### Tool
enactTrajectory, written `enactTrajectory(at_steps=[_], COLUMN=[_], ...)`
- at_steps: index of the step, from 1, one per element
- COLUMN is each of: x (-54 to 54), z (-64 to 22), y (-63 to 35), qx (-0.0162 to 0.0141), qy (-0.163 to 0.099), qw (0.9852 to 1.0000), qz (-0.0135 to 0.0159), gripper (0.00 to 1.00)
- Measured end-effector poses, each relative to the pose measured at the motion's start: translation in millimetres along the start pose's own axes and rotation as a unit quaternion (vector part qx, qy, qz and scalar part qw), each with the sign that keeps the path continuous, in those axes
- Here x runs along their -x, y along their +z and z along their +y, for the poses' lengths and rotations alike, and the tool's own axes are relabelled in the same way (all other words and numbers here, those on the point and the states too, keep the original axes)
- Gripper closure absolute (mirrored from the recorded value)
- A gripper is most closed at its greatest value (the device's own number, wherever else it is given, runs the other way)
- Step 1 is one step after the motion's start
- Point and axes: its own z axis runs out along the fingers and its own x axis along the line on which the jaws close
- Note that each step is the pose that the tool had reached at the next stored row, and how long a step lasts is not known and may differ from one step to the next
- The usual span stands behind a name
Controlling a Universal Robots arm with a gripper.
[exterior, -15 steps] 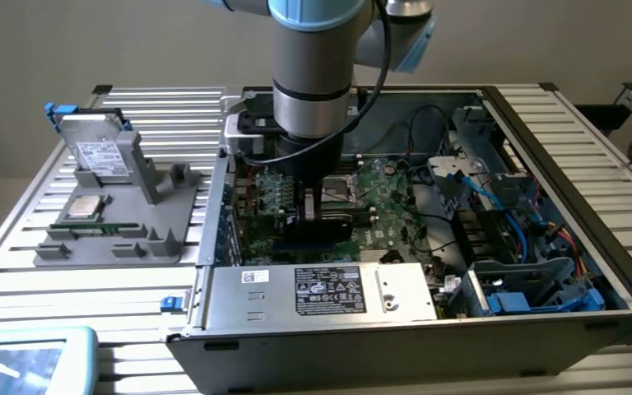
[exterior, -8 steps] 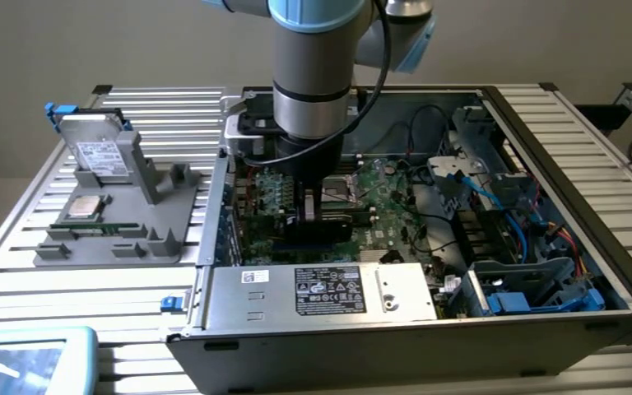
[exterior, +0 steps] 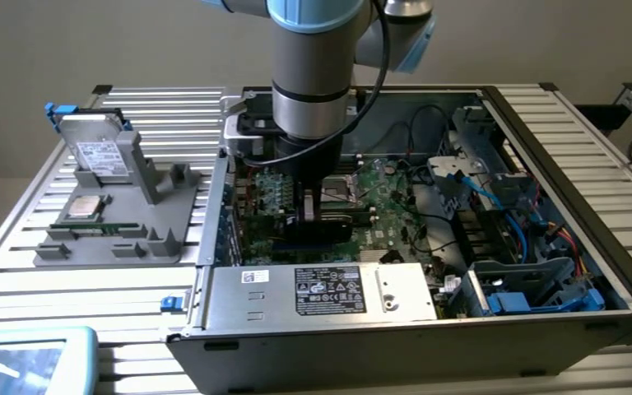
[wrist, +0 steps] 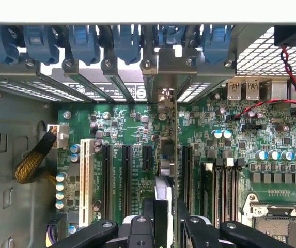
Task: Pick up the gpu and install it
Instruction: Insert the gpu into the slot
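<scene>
- Table (exterior: pixel 30 271): slatted, carries one open computer case (exterior: pixel 558 329) and one grey parts holder (exterior: pixel 108 239) close beside it to the exterior view's left.
- Arm (exterior: pixel 310 74): reaches down into the case over the green motherboard (wrist: pixel 127 126).
- gpu (wrist: pixel 164 155): on edge over the expansion slots, long axis running from the end effector toward the case's rear bracket wall, bracket end short of that wall.
- End effector (wrist: pixel 163 219): jaws clamped on the gpu's near edge.
</scene>
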Motion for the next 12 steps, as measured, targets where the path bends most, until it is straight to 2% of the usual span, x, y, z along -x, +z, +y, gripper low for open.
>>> enactTrajectory(at_steps=[12], x=[0.0], z=[-0.2], y=[0.0], qx=[0.0], qy=[0.001], qw=[1.0], qz=[-0.002], gripper=[0.73])
